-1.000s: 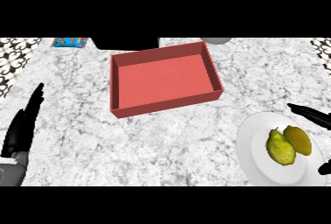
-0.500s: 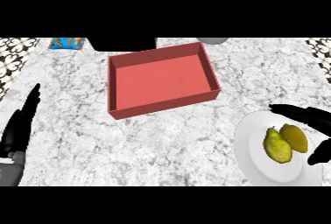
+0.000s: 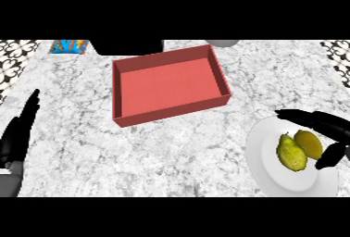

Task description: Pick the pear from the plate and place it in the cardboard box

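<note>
A yellow-green pear (image 3: pixel 292 152), with a yellower fruit to its right, lies on the white plate (image 3: pixel 270 159) at the counter's right edge. My right hand (image 3: pixel 315 121) comes in from the right, open. Its fingers stretch over the plate's far rim and its thumb (image 3: pixel 330 156) sits just right of the pear. I cannot tell whether it touches the fruit. The box (image 3: pixel 167 85) looks red with low walls; it stands empty at the centre back, left of and beyond the plate. My left hand (image 3: pixel 18 133) rests open at the left edge, fingers straight.
A blue packet (image 3: pixel 68 46) lies at the back left. A dark object (image 3: pixel 128 46) and a grey round thing (image 3: pixel 222 43) sit behind the box. Marbled counter (image 3: pixel 178 148) spreads between box, plate and left hand.
My right hand has moved left from the right edge over the plate, its thumb closing in beside the pear. The pear, plate and box have stayed put; the left hand barely shifted.
</note>
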### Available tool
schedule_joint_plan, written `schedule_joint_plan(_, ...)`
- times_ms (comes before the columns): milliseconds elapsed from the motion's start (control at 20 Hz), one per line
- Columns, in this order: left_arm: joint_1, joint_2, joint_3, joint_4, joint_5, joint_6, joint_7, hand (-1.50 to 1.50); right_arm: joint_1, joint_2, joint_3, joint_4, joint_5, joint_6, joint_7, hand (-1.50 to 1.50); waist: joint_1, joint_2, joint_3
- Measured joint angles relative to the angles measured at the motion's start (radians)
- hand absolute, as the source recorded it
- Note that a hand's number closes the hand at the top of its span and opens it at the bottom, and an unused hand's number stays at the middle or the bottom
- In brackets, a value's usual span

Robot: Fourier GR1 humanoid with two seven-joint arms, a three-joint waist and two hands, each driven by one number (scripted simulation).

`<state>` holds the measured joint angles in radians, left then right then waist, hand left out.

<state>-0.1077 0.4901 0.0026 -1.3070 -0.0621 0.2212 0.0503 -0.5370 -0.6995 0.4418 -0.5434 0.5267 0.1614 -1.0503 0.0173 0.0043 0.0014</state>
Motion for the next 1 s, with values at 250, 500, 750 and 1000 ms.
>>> schedule_joint_plan(250, -0.009, -0.014, 0.008, 0.015, -0.011, 0.006, 0.0, 0.0, -0.003, -0.001, 0.01, -0.01, -0.006, 0.001, -0.016, -1.5, -0.005, 0.0, 0.0)
schedule_joint_plan(500, -0.013, -0.016, 0.012, 0.01, -0.023, 0.003, 0.016, 0.0, 0.038, -0.002, 0.024, -0.078, -0.026, -0.002, -0.023, -1.5, -0.012, -0.003, -0.001)
schedule_joint_plan(750, -0.003, -0.021, 0.016, -0.014, -0.033, -0.003, 0.03, 0.0, 0.06, -0.025, 0.041, -0.134, -0.027, 0.004, -0.014, -1.5, -0.013, -0.004, -0.001)
schedule_joint_plan(1000, 0.017, -0.035, 0.034, -0.015, -0.048, -0.011, 0.008, 0.0, 0.103, -0.025, 0.044, -0.192, 0.01, 0.002, 0.02, -1.5, -0.014, -0.005, -0.002)
